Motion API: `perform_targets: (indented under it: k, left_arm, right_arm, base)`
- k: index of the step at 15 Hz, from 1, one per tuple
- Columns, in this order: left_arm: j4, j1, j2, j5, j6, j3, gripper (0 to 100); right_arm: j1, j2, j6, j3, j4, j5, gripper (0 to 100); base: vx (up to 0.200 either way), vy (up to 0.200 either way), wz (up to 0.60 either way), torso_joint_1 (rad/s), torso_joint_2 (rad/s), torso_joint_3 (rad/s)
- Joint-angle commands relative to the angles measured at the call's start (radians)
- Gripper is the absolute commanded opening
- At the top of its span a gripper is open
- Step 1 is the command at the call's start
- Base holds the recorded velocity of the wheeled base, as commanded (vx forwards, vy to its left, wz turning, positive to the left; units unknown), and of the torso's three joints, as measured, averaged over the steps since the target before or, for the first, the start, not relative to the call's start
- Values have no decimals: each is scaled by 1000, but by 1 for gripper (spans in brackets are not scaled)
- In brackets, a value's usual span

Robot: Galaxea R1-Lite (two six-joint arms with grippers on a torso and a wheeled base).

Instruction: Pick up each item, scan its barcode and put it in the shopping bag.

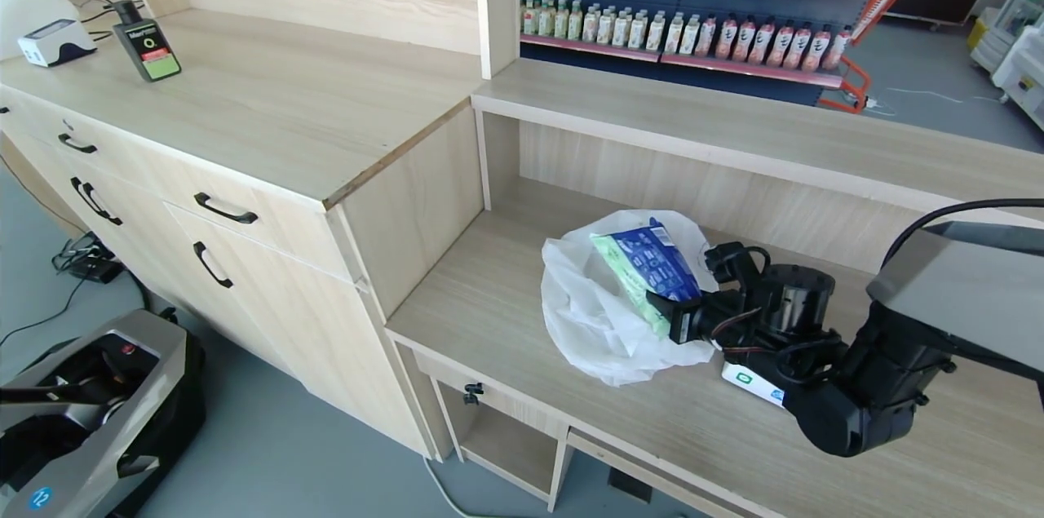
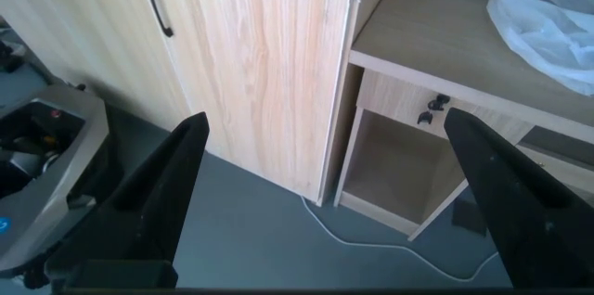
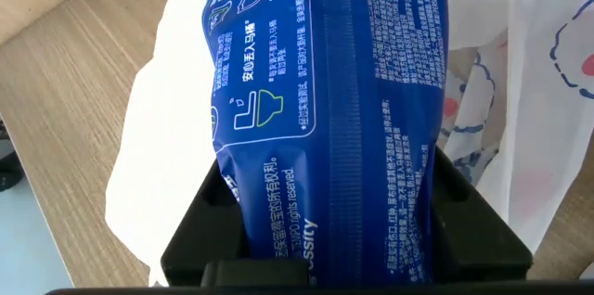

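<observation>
Left gripper [image 2: 325,123]: hangs low beside the cabinet, above the grey floor; its two black fingers [image 2: 167,193] stand wide apart with nothing between them.
Right gripper [image 1: 683,320]: over the lower counter [image 1: 489,298], its jaws clamped on the near end of the pack.
Pack [image 1: 652,261]: a soft, flat packet, its blue face covered in small white print and turned up; a pale green strip runs along its left edge.
Pack's place: at the open mouth of the shopping bag, white film around it on both sides; whether it rests on the bag cannot be told.
Pack's axis: long axis runs from the gripper away from the robot.
Shopping bag [image 1: 587,314]: thin white plastic, crumpled on the lower counter.
Small box [image 1: 750,383]: white with a green mark, flat on the counter just beside the bag, partly under the right arm.
Scanner [image 1: 147,50]: dark, propped on the higher counter, far left, near a white device [image 1: 55,42].
Shelves [image 1: 685,33]: rows of bottles behind.
</observation>
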Motion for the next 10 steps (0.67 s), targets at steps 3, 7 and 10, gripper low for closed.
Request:
perform_targets:
  k: [3,7,10]
  left_arm:
    - [-2,0,0,0,0,0,100]
    - [0,0,0,0,0,0,100]
    - [0,0,0,0,0,0,100]
  right_arm:
    - [0,15,0,1,-1,1,0]
    - [-2,14,0,2,4,1,0]
    - [-2,18,0,-1,6,1,0]
  base:
    - [0,0,0,0,0,0]
    - [0,0,0,0,0,0]
    - [0,0,0,0,0,0]
